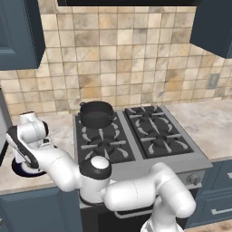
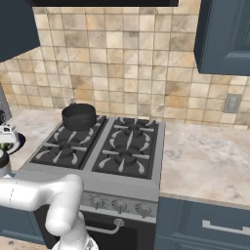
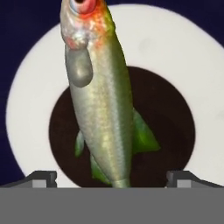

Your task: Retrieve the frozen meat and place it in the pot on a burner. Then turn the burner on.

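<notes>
The frozen meat is a slender pale tan fish with green fins and a red-tinged head. It lies on a white plate with a dark centre and a dark blue rim. My gripper hovers open just above it, one fingertip on each side of the tail end, not touching. In the left base view the hand bends down over that plate on the counter left of the stove. The dark pot stands on the rear left burner. The front left burner is bare.
The four-burner stove has knobs along its front. A beige counter runs to its right. Blue cabinets hang above on both sides, and a tiled wall rises behind.
</notes>
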{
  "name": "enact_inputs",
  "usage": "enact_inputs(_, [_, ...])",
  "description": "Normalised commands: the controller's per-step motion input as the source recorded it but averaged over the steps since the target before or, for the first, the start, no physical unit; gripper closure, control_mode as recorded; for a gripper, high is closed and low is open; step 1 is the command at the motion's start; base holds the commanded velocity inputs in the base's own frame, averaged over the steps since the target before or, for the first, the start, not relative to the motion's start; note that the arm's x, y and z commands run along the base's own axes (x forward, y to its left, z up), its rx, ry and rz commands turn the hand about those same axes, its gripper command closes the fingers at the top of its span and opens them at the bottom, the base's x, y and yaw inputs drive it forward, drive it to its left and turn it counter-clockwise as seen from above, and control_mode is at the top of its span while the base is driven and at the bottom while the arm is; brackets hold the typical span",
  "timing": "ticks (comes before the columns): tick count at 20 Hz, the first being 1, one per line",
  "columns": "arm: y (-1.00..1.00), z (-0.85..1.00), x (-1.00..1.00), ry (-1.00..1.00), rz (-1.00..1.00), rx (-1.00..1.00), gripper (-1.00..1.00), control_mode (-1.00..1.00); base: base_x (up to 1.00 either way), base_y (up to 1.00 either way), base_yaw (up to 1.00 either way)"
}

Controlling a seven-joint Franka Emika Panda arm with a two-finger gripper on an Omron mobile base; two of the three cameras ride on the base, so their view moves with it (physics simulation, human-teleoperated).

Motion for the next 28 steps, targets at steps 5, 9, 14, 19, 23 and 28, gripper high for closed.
enact_inputs(5, [0.02, -0.02, 0.0, -0.07, -0.02, 0.0, -1.0, -1.0, 0.0, 0.0, 0.0])
enact_inputs(9, [0.0, -0.14, 0.07, -0.05, -0.02, 0.0, -1.0, -1.0, 0.0, 0.0, 0.0])
enact_inputs(14, [0.0, -0.16, 0.17, -0.02, -0.01, 0.0, -1.0, -1.0, 0.0, 0.0, 0.0])
enact_inputs(19, [0.0, -0.25, 0.03, 0.0, 0.0, 0.0, 1.0, -1.0, 0.0, 0.0, 0.0])
enact_inputs(23, [0.0, -0.15, 0.0, 0.0, 0.0, 0.0, 1.0, -1.0, 0.0, 0.0, 0.0])
enact_inputs(28, [0.0, -0.01, -0.01, -0.03, 0.0, 0.0, 1.0, -1.0, 0.0, 0.0, 0.0])
